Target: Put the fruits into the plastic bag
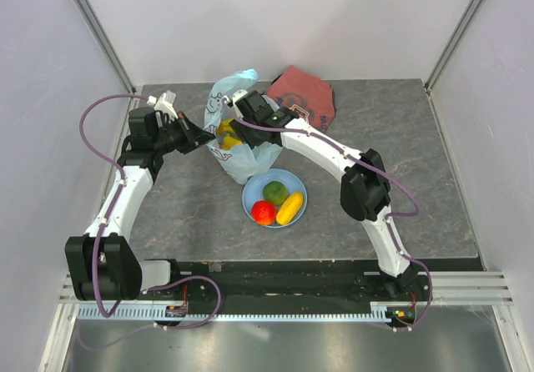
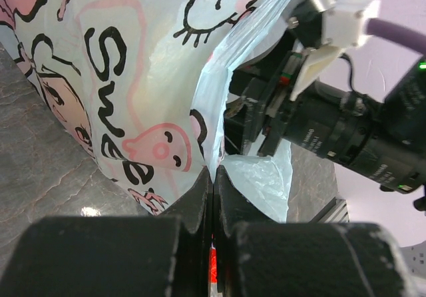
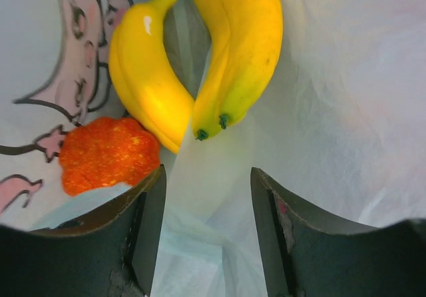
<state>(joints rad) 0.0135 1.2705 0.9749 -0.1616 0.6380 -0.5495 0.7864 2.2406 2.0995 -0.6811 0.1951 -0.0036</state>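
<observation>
In the right wrist view, the bunch of yellow bananas (image 3: pixel 246 44) runs off the top edge. The rough orange fruit (image 3: pixel 106 154) is partly covered by a finger of the right tool (image 3: pixel 208 177) and by film of the thin light-blue plastic bag (image 3: pixel 346 110). From above, that tool's fingertips are lost inside the bag's mouth, and the folded dark-red cloth (image 1: pixel 309 88) lies partly behind the right arm. In the left wrist view, the bag's print is cut by the top and left edges, and the fingers of the left tool (image 2: pixel 213 184) are blurred.
</observation>
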